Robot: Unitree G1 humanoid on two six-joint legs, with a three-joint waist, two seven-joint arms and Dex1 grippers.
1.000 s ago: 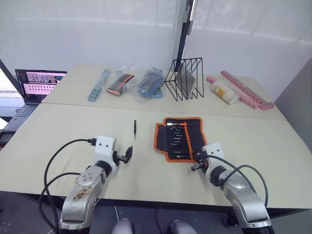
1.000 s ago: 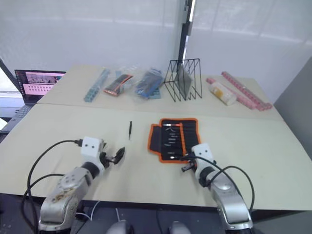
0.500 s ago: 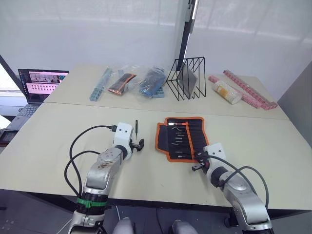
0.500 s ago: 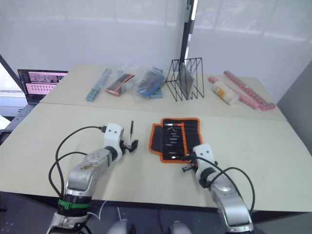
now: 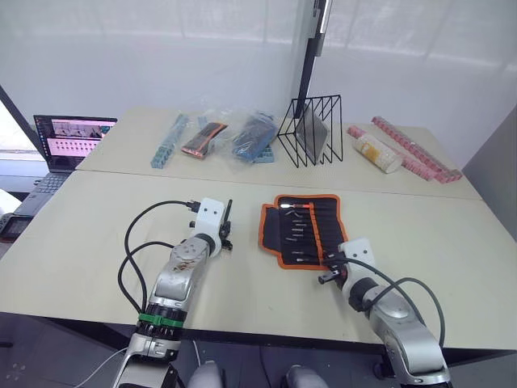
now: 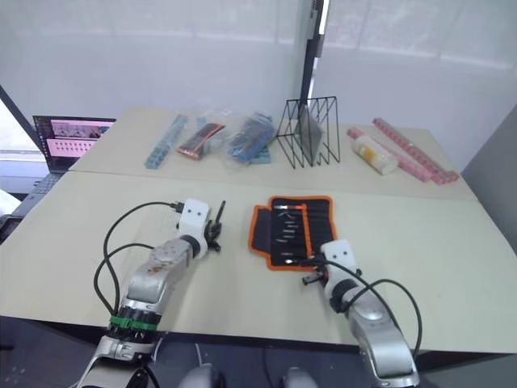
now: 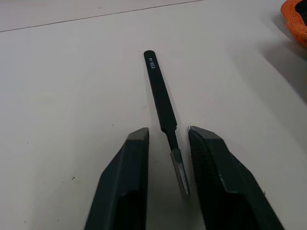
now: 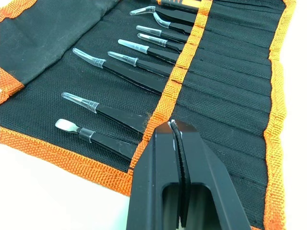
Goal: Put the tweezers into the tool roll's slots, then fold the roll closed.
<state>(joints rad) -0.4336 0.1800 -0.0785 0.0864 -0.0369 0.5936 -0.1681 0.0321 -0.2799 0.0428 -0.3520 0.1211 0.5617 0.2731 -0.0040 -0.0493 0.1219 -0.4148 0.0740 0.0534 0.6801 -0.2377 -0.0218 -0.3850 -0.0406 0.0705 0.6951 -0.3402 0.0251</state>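
Currently your left hand [image 7: 165, 182] is spread, its fingers [image 7: 127, 182] straddling the pointed end of the last loose tweezers [image 7: 160, 96], which lie flat on the desk [image 7: 57, 96], well apart from the tool roll [image 5: 303, 228]. Closing on that thin tip risks the tweezers pivoting or skidding out. Your right hand [image 8: 173, 125] is pressed together on nothing, over the roll's slots [image 8: 225, 100]; a downward drift could snag the seated tweezers.

We see two beige tables [image 5: 97, 242] pushed together before a white wall [image 5: 161, 56]. A dark vertical post [image 5: 305, 48] rises behind them.
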